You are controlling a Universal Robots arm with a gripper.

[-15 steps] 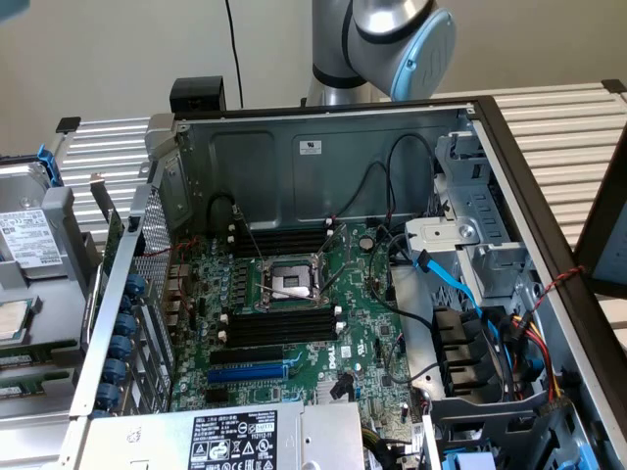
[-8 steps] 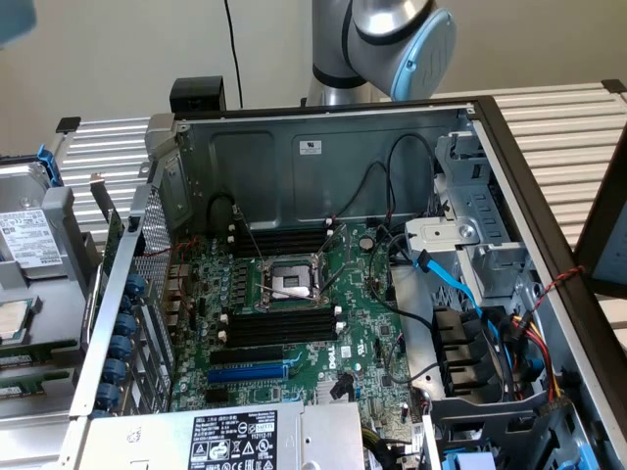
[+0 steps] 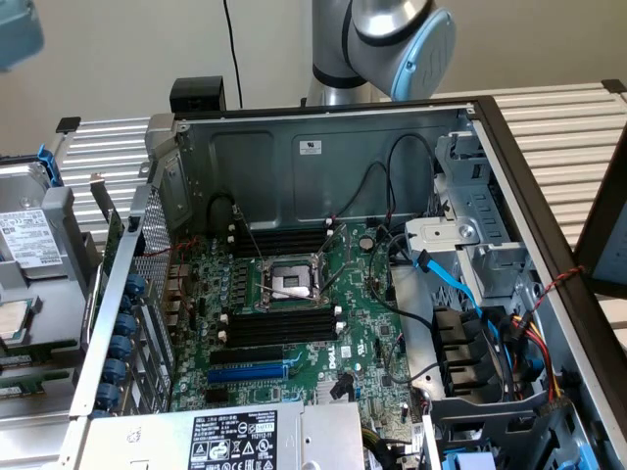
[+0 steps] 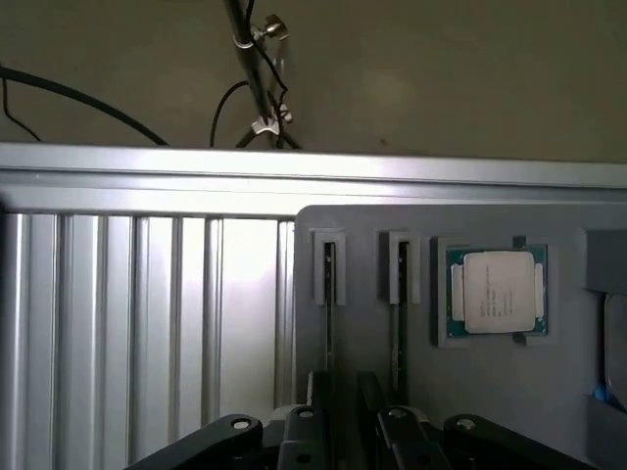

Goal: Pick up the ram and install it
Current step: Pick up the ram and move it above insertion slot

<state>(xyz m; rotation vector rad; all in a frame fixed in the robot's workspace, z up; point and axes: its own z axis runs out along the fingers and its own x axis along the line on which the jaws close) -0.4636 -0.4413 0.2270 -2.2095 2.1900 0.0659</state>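
My claw (image 4: 345, 390) sits closest, its jaws apart and holding nothing, hovering over the grey holder (image 4: 364, 333) on the ribbed table (image 4: 147, 313). The ram (image 4: 329, 274) appears to stand edge-on in a narrow holder slot just ahead of the claw, near the CPU (image 4: 493, 294).

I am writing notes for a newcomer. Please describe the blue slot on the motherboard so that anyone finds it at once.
Look into the open computer case, at the large green motherboard on its floor. From the central processor socket, come toward the camera past the long black slots: the blue slot lies next, the only blue one.
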